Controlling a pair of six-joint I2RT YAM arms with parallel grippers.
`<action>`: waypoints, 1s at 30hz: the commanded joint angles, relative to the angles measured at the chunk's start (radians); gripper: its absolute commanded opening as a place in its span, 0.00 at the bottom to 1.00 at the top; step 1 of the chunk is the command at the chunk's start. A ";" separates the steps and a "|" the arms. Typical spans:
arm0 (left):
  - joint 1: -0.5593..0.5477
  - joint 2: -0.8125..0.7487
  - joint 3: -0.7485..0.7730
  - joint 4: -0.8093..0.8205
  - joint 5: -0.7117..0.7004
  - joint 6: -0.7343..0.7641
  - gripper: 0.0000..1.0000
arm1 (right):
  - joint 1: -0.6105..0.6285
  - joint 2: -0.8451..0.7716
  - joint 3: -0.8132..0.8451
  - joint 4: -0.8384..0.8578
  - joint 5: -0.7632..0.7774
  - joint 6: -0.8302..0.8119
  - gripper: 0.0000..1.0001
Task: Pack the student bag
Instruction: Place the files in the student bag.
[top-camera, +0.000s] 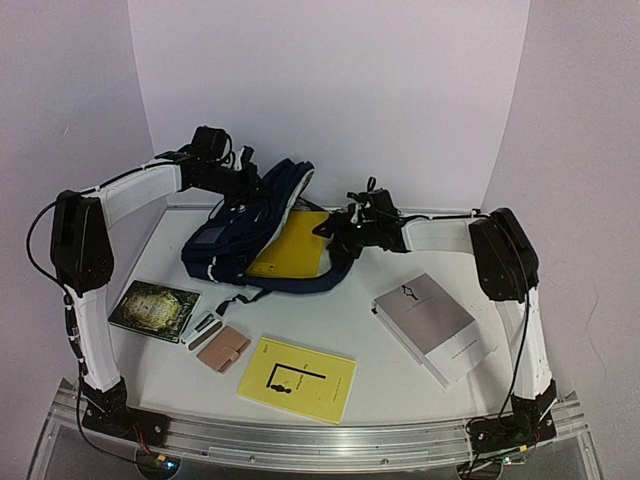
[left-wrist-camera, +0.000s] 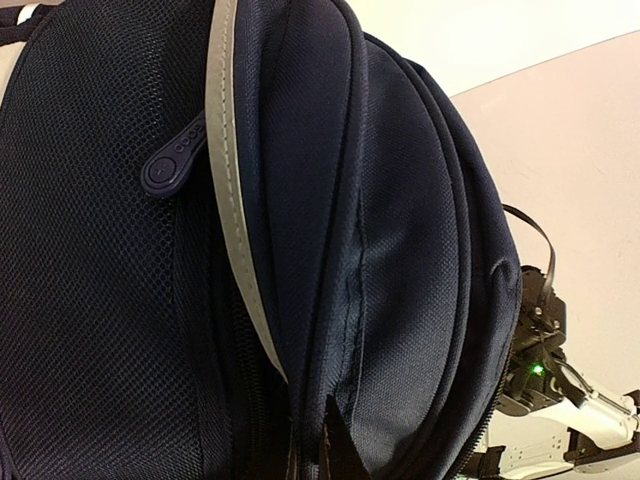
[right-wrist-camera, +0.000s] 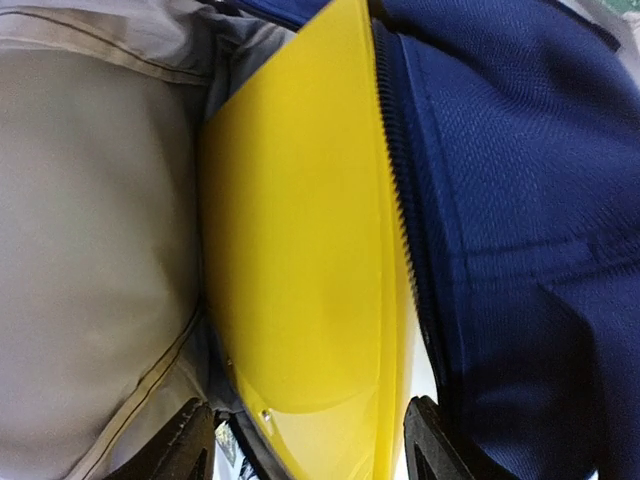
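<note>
The student bag (top-camera: 240, 235), a navy backpack with white piping, lies at the back middle of the table with its mouth facing right. My left gripper (top-camera: 238, 183) is shut on the bag's upper flap and holds it raised. In the left wrist view, navy fabric (left-wrist-camera: 380, 250) fills most of the frame and runs down between the fingertips (left-wrist-camera: 335, 440). A yellow book (top-camera: 293, 247) sits partly inside the opening, against the grey lining (right-wrist-camera: 90, 250). My right gripper (top-camera: 338, 236) is at the bag's mouth. Its fingers (right-wrist-camera: 190, 445) stand apart on either side of the yellow book's (right-wrist-camera: 300, 250) near edge, open.
A grey-white book (top-camera: 432, 322) lies front right and a yellow book with a black figure (top-camera: 297, 378) front centre. A pink wallet (top-camera: 223, 349), a small grey-white case (top-camera: 203, 328) and a dark green book (top-camera: 155, 307) lie front left. White walls close the back and sides.
</note>
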 joint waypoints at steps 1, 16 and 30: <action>0.007 -0.031 0.043 0.179 0.045 0.019 0.00 | 0.014 0.058 0.076 -0.037 0.026 -0.017 0.56; 0.007 0.062 0.068 0.230 0.149 -0.023 0.00 | 0.097 0.223 0.378 -0.087 0.025 -0.090 0.00; 0.070 -0.038 -0.055 0.205 0.195 0.022 0.00 | -0.003 0.135 0.322 -0.125 0.122 -0.305 0.98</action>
